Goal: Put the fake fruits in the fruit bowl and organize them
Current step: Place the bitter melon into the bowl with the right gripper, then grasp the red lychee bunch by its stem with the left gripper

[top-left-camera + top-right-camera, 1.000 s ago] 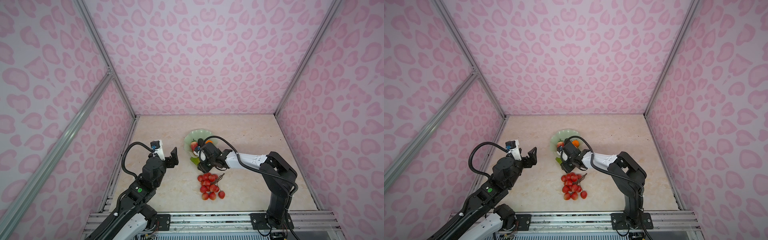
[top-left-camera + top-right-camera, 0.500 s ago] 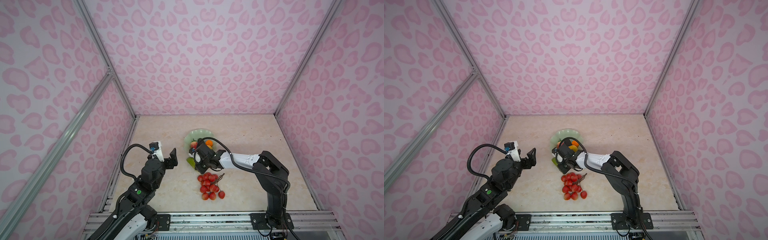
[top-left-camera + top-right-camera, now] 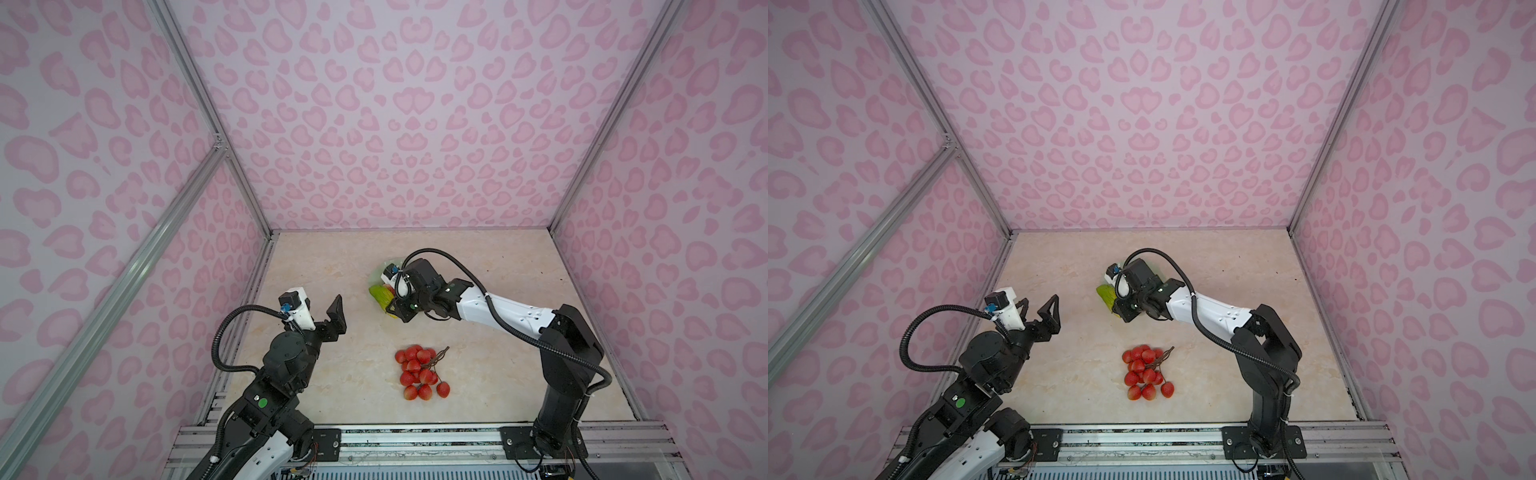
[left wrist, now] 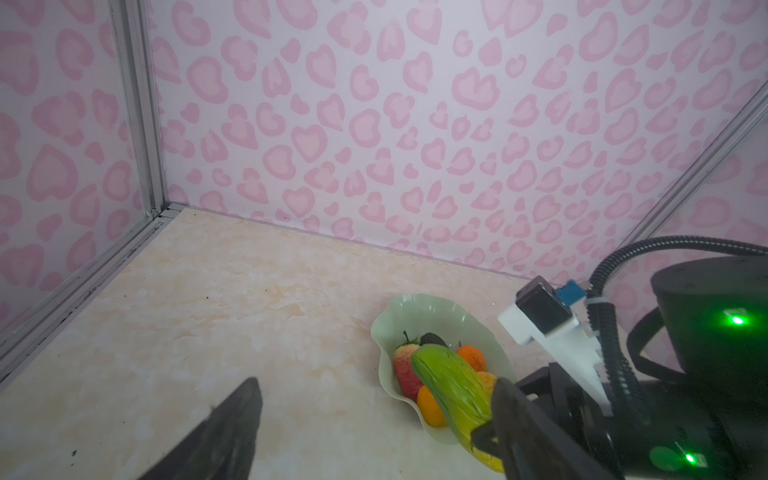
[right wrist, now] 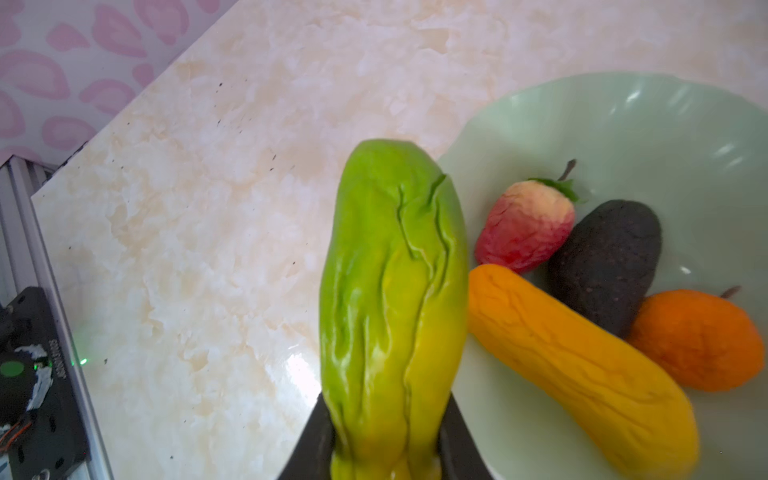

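Our right tool (image 5: 386,453) has just clamped shut on the green-yellow oblong (image 5: 390,291), holding it at the fruit bowl's (image 5: 623,124) near-left rim; we judge it ready to drop in. Our left tool (image 3: 1039,311) hangs wide open and empty, and the red berries (image 3: 419,372) lie on the worktop (image 3: 498,374).

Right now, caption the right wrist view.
Right pincer holds green-yellow oblong plastic fruit at rim of glossy mint-green bowl.

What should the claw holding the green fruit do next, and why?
Probably swing the green fruit sideways over the bowl: the right claw grips its yellow end, and it seems to hang mostly over the table, beside the rim.
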Available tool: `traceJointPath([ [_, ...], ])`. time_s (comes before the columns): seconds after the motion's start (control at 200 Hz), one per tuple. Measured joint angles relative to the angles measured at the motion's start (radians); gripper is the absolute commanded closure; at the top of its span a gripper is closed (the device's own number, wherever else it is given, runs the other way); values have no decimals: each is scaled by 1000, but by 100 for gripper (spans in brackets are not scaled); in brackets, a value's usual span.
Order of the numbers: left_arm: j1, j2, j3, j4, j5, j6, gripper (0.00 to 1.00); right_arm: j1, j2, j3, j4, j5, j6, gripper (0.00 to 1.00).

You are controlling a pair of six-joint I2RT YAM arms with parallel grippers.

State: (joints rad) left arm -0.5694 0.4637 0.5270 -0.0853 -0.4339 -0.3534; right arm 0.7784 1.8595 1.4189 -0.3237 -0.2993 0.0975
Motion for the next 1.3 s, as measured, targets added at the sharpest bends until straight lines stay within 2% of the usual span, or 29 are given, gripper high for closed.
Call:
traceJointPath([
  [0.175, 0, 21, 0, -4, 28, -4, 12, -33, 143, 153, -41, 9, -12, 89],
  [0.235, 0, 41, 1, -4, 51, -4, 12, -38, 184, 186, -49, 12, -13, 81],
  [0.33, 0, 83, 14, -15, 93, -3, 12, -44, 217, 200, -68, 23, -9, 60],
  [0.385, 0, 111, 27, -18, 114, -3, 12, -47, 217, 194, -73, 23, -3, 54],
  [0.56, 0, 222, 68, -16, 218, 12, 13, -82, 114, 101, -29, 2, 45, 41],
  [0.825, -7, 426, 153, 7, 439, 26, 21, -204, -183, -175, 166, -20, 155, 26],
  [0.89, -42, 483, 172, 10, 481, 27, 22, -250, -263, -272, 220, -16, 201, 21],
  [1.0, -159, 590, 222, 11, 520, 48, 24, -326, -385, -430, 298, -2, 269, 14],
  [1.135, -280, 720, 272, 10, 550, 71, 26, -402, -496, -570, 369, 8, 340, 12],
  [1.3, -391, 850, 309, 10, 550, 93, 27, -470, -557, -642, 398, 15, 386, 11],
])
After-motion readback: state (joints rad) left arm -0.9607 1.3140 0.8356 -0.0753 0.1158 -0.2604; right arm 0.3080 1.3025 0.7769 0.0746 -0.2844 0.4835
